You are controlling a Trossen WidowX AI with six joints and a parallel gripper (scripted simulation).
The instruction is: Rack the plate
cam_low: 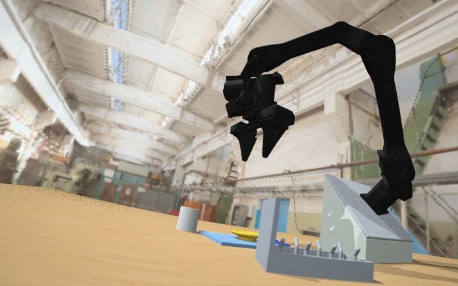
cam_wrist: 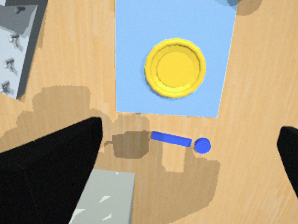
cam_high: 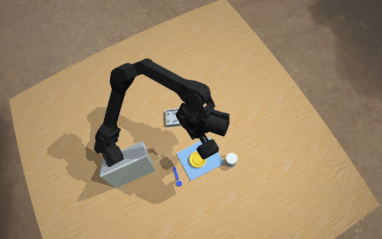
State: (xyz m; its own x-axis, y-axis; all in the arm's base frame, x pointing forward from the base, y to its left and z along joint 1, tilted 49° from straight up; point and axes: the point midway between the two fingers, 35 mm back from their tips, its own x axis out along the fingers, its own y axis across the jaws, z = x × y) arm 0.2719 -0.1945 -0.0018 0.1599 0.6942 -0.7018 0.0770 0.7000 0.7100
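Observation:
The yellow plate (cam_high: 197,159) (cam_low: 244,235) (cam_wrist: 176,69) lies flat on the blue mat (cam_high: 191,174) (cam_low: 222,240) (cam_wrist: 130,95). The grey dish rack (cam_high: 172,125) (cam_low: 317,268) (cam_wrist: 30,54) stands on the table beside the mat, with short upright pegs and one tall end wall; no plate is in it. In the top view the arm covers part of the rack. My gripper (cam_low: 254,158) (cam_wrist: 190,131) is open and empty, high above the table and pointing down. In the wrist view the plate lies ahead of the fingertips, between their two sides.
A white cylinder (cam_high: 231,158) (cam_low: 188,219) stands close to one corner of the mat. A blue bar (cam_high: 176,173) (cam_wrist: 171,139) and a blue disc (cam_high: 178,183) (cam_wrist: 202,145) lie beside the mat. The arm's base sits on a sloped grey block (cam_high: 132,171) (cam_low: 341,219) (cam_wrist: 112,190).

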